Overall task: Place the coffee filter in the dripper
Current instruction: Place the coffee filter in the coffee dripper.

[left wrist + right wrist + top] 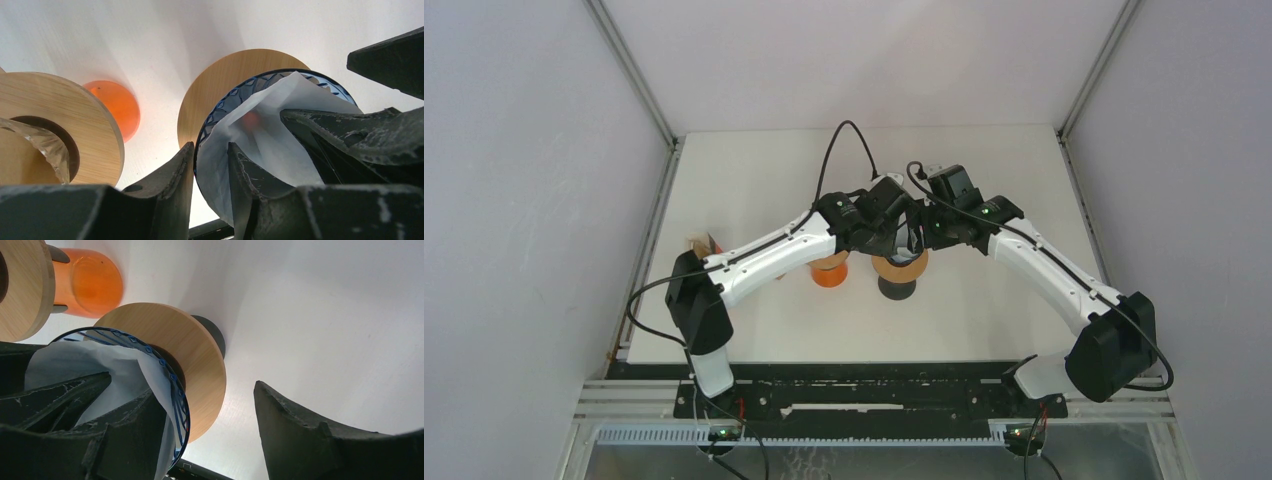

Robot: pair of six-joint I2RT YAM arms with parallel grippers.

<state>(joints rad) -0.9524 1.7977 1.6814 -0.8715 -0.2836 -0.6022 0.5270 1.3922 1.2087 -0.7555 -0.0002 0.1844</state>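
The dripper (899, 268) is a blue cone (235, 95) in a round wooden collar (200, 365) on a dark base. The white coffee filter (270, 125) sits inside the cone, its paper rising above the rim (65, 357). My left gripper (211, 145) straddles the near rim. One finger is inside against the paper, the other outside, with table showing in the gap. My right gripper (205, 390) stands wide open across the opposite rim, one finger (125, 425) in the filter, the other (300, 430) over bare table. Both grippers meet over the dripper in the top view.
A second dripper with an orange base (829, 272) and wooden collar (60, 125) stands just left of the first, close to my left arm. A small wooden item (704, 243) lies near the table's left edge. Grey walls enclose the table on three sides.
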